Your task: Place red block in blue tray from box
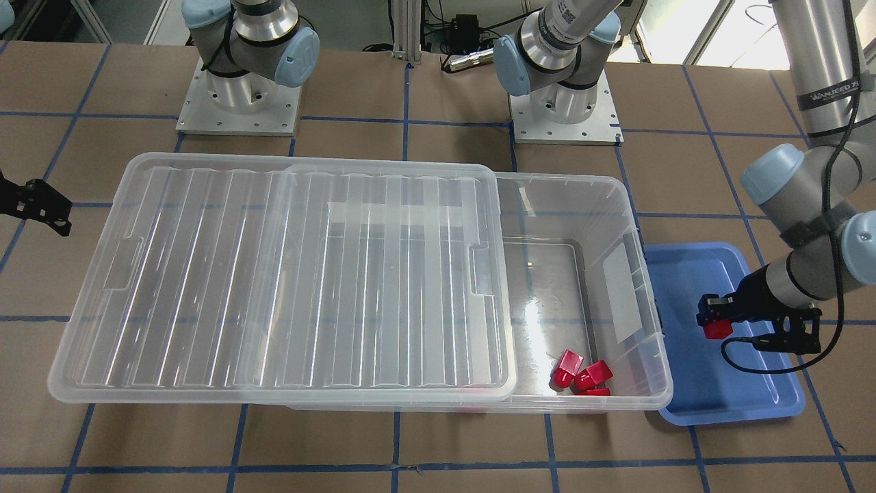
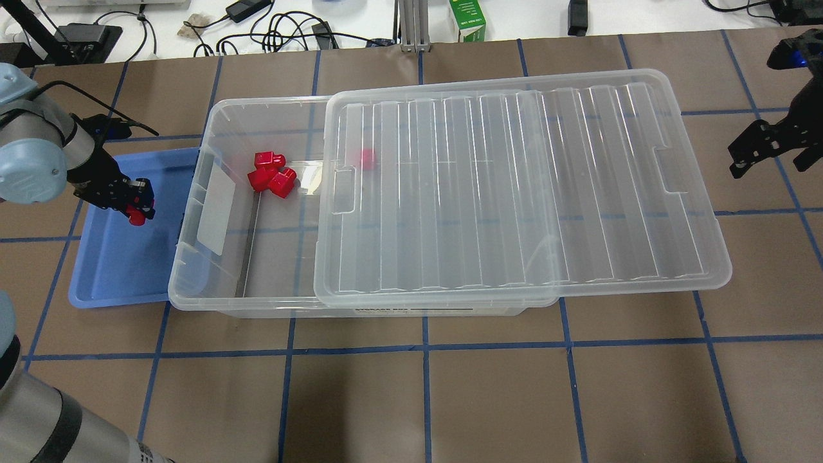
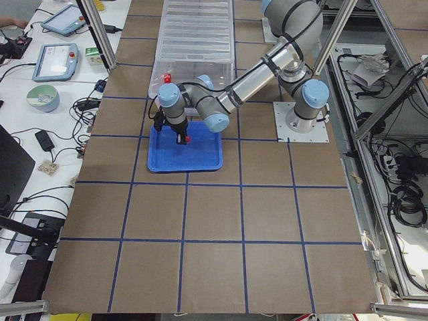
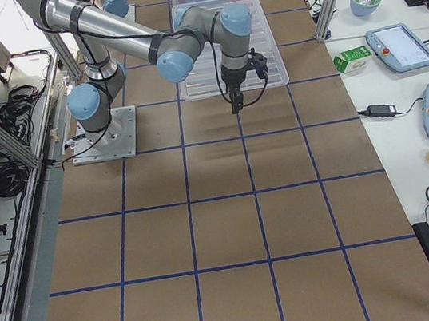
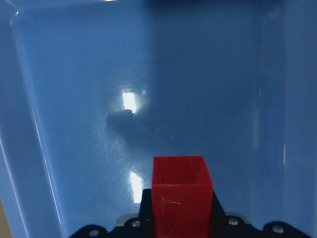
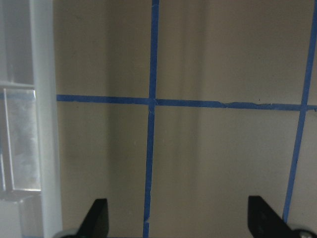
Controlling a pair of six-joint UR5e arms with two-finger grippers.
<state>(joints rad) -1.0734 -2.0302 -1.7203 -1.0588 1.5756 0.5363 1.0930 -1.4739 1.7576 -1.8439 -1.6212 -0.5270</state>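
Observation:
My left gripper point(image 1: 712, 322) point(image 2: 136, 212) is opening around a red block point(image 1: 717, 330) point(image 2: 135, 218) point(image 5: 181, 196) over the blue tray point(image 1: 691, 274) point(image 2: 116, 270) point(image 5: 74, 99), above its floor. The tray sits against the open end of the clear box point(image 1: 616, 198) point(image 2: 212, 128). Several more red blocks point(image 1: 582, 373) point(image 2: 271, 175) lie in the box's uncovered end; one point(image 2: 367, 158) shows through the lid. The ribbed lid point(image 1: 287, 281) point(image 2: 514, 186) is slid aside over most of the box. My right gripper point(image 2: 768, 151) point(image 6: 181, 218) is open and empty, above bare table beyond the lid's end.
The brown table point(image 1: 438, 445) has blue tape grid lines. The arm bases point(image 1: 239, 89) point(image 1: 564, 103) stand behind the box. Cables and a green carton point(image 2: 467, 22) lie on the white bench beyond the table.

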